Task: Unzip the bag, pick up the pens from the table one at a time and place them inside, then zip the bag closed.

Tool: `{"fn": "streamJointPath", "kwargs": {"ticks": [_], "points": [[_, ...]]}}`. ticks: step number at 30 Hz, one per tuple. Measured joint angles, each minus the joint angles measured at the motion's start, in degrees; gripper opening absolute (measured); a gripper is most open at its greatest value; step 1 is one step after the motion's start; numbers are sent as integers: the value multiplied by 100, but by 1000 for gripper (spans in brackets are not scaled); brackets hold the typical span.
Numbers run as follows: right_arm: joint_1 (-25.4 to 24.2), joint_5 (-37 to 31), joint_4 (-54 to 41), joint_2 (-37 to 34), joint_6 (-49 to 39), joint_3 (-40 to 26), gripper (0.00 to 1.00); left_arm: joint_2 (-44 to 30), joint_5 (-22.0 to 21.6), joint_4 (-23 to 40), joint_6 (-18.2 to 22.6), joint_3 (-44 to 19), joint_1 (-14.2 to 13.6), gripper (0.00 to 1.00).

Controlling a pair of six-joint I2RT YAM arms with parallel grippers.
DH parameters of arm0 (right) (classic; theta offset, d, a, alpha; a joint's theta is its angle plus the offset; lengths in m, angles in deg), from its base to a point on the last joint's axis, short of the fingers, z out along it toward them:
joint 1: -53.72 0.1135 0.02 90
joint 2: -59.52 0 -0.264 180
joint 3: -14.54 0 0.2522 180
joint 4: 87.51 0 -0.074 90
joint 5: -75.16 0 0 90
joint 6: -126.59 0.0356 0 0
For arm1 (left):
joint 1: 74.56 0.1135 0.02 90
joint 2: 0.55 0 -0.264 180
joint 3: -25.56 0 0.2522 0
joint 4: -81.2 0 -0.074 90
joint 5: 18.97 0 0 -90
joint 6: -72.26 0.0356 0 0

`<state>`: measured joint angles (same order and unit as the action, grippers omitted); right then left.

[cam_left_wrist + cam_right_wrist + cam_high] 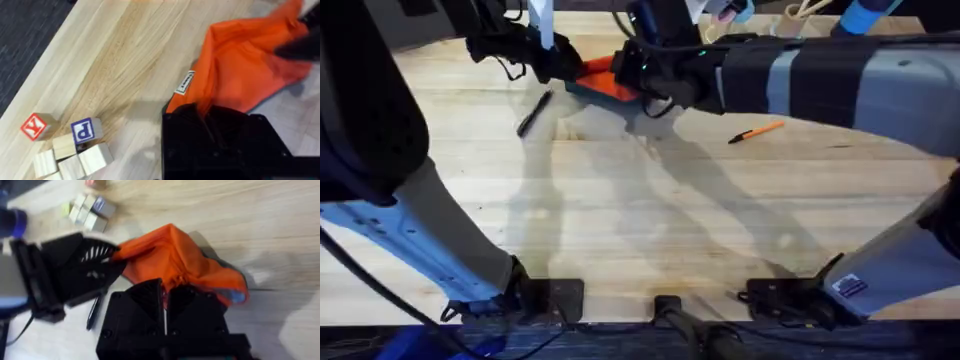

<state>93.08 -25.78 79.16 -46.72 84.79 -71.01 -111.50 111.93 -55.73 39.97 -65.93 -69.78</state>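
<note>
The orange bag [603, 72] lies crumpled at the far side of the table [640, 220], held between both arms. My left gripper [565, 62] is shut on the bag's left end; in the left wrist view the fabric [240, 60] runs into the gripper [207, 117]. My right gripper [632, 78] is shut on the bag's other end, with the orange fabric [175, 260] pinched where the gripper [165, 305] closes. The black pen [533, 112] lies just in front of the left gripper. To the right, the orange pen [757, 131] rests on bare wood.
A cluster of wooden letter blocks [70, 147] sits near the table's edge beside the left gripper, and the blocks [90, 212] also show behind it in the right wrist view. Both arms stretch across the table from their bases.
</note>
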Motion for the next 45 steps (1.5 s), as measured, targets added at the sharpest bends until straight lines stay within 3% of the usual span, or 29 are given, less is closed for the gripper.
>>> {"fn": "streamJointPath", "kwargs": {"ticks": [8, 22, 30, 36, 37, 43, 45], "points": [[487, 568, -40, 0, -47, 1, 31, 0, -49, -81, 39, -2, 31, 43], [694, 1588, 82, -2, -389, -8, 31, 1, 572, -14, 54, -2, -233, 43], [368, 1891, -468, 151, -620, -101, 31, 2, 708, -18, 59, -2, -271, 43], [-295, 1877, -1382, 657, -672, -125, 31, 2, 708, 25, 54, -2, -264, 43], [-434, 1828, -1499, 735, -662, -127, 75, 0, 708, 67, 48, -2, -262, 43], [-1105, 1546, -1649, 1251, -759, -303, 937, 1, 1053, 220, 15, 0, -340, 42], [-1186, 1509, -1694, 1451, -790, -340, 992, 0, 1058, 216, 15, 0, -374, 42]]}}
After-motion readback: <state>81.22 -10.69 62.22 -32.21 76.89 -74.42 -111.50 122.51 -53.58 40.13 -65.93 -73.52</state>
